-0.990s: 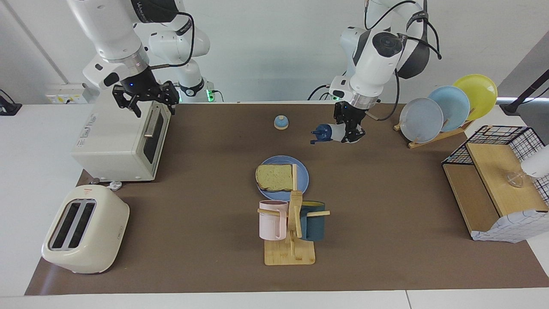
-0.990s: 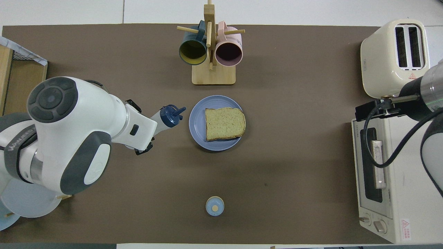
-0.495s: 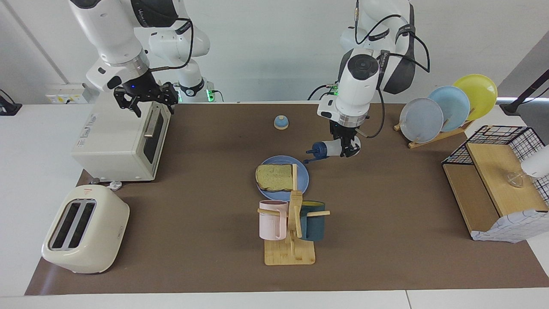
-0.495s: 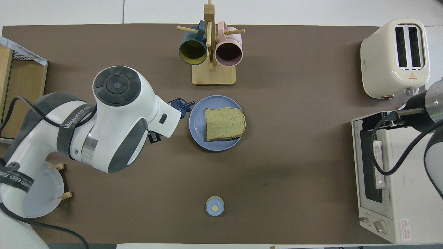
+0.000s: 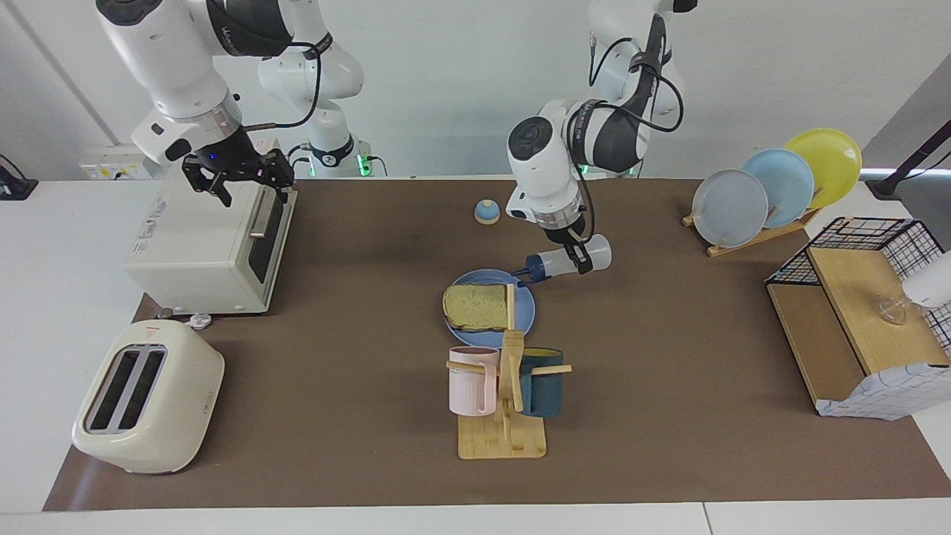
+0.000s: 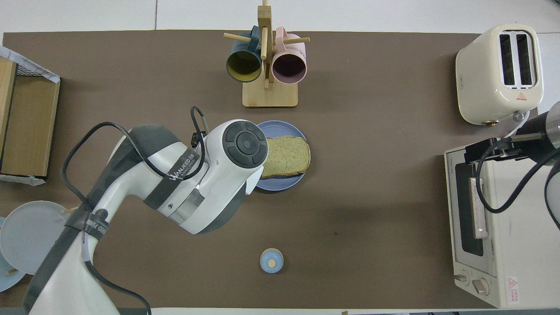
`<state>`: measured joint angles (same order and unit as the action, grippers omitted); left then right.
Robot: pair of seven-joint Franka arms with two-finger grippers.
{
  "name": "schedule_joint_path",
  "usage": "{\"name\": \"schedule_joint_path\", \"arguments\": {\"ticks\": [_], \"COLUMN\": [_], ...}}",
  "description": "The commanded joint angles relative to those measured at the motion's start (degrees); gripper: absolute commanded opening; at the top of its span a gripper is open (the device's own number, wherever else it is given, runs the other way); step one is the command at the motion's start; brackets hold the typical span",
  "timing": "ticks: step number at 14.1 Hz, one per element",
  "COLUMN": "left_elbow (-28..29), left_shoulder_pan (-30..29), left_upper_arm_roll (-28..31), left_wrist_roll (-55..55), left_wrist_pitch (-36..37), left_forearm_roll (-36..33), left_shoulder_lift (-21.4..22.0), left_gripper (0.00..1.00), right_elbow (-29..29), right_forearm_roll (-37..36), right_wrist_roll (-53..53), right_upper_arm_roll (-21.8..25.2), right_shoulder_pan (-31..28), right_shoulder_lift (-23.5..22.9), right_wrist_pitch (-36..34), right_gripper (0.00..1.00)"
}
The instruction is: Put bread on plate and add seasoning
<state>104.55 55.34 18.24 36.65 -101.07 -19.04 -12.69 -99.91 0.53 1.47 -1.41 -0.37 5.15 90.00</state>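
Observation:
The bread (image 5: 475, 306) lies flat on the medium-blue plate (image 5: 526, 316) in the middle of the table. My left gripper (image 5: 573, 255) is shut on the seasoning bottle (image 5: 591, 258). It holds the bottle on its side in the air, with the navy cap (image 5: 532, 269) tipped down over the plate's edge, beside the bread. In the overhead view the left arm covers the bottle and part of the plate (image 6: 286, 129), and the bread (image 6: 289, 155) shows. My right gripper (image 5: 251, 189) hangs open and empty over the toaster oven (image 5: 200, 245).
A mug tree (image 5: 505, 416) with a pink and a dark blue mug stands just farther from the robots than the plate. A blue-domed bell (image 5: 487, 212) is nearer the robots. A cream toaster (image 5: 148, 397) sits at the right arm's end. A plate rack (image 5: 773, 186) and a wire-and-wood shelf (image 5: 854, 312) stand at the left arm's end.
My left arm has lowered and turned the bottle at the plate's edge, with the cap tipping down. My right gripper has drifted a little over the oven.

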Motion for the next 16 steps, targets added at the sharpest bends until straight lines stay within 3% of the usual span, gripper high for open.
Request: {"name": "schedule_joint_path", "arguments": {"ticks": [1,5,16], "left_elbow": [-2.59,-9.0,-9.1], "left_shoulder_pan": [3.28,4.95,6.45], "left_upper_arm_roll": [0.74,0.74,0.83], "left_wrist_roll": [-2.63,-4.05,-4.05], "left_wrist_pitch": [4.82,10.26,13.7], "left_forearm_roll": [-3.8,-6.7,-21.72], "left_shoulder_lift": [-2.86,-9.19,-11.04], "left_gripper": [0.0,0.0,0.0], "right_elbow": [1.39,2.26,0.77], "right_forearm_roll": [-1.66,-2.9,-2.55], "right_wrist_roll": [1.7,1.78,1.61], "right_upper_arm_roll": [0.0,-0.09,0.52], "right_shoulder_pan": [0.1,0.11,1.16], "right_shoulder_lift": [-0.23,-0.84,0.56], "right_wrist_pitch": [-0.71,-0.7,-0.97], "right_gripper": [1.0,1.0,1.0]}}
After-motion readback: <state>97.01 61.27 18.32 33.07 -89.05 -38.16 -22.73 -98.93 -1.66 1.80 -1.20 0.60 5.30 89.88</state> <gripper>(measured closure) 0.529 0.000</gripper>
